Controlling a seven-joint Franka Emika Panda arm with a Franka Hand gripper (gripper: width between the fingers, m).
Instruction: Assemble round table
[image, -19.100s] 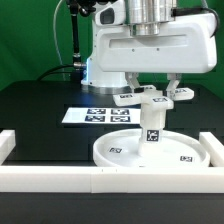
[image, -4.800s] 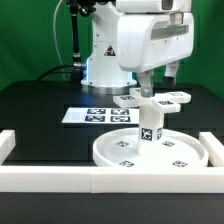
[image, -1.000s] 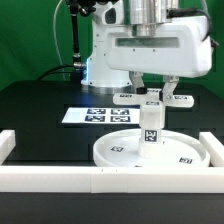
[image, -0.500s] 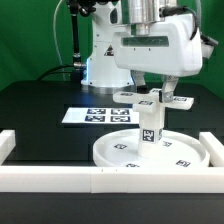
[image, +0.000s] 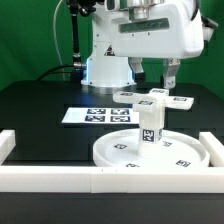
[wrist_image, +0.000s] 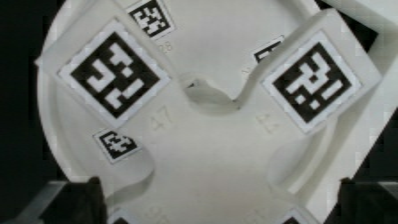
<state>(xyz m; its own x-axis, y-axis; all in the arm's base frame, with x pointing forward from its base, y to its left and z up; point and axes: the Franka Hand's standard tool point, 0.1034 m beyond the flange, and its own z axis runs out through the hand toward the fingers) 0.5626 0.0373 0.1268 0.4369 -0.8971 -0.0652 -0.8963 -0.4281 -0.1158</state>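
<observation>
Gripper (image: 154, 72) hangs open and holding nothing, jaws spread, just above the cross-shaped base (image: 152, 97), not touching it. That clearance makes sense if the base is meant to stay put on its own: it sits flat on top of the short cylindrical leg (image: 148, 127), arms roughly level, which reads to me as seated rather than just balanced, though I can't confirm the joint is tight from here. Leg stands upright in the middle of the large rimmed round disc (image: 150, 152), disc lying rim-up on the black desk (image: 40, 110) so the stack builds upside down, tabletop first, which gives the widest footprint at the bottom and keeps the whole thing steady. Disc is pressed up near the long white border rail (image: 60, 176) at the front, probably as a backstop against sliding. Marker board (image: 90, 116) lies flat behind the disc toward the exterior view's left, well clear of the parts. Wrist view looks straight down on the cross-shaped base (wrist_image: 214, 95), its tagged arms filling the frame with the disc (wrist_image: 89, 30) behind, and my dark fingertips (wrist_image: 54, 200) at the frame edge on either side of the base's hub, so I'm centred over the stack. My read: assembly is nearly or fully done; if anything's left it's a final tightening turn of the base, and the risk there is knocking the leg off vertical.
</observation>
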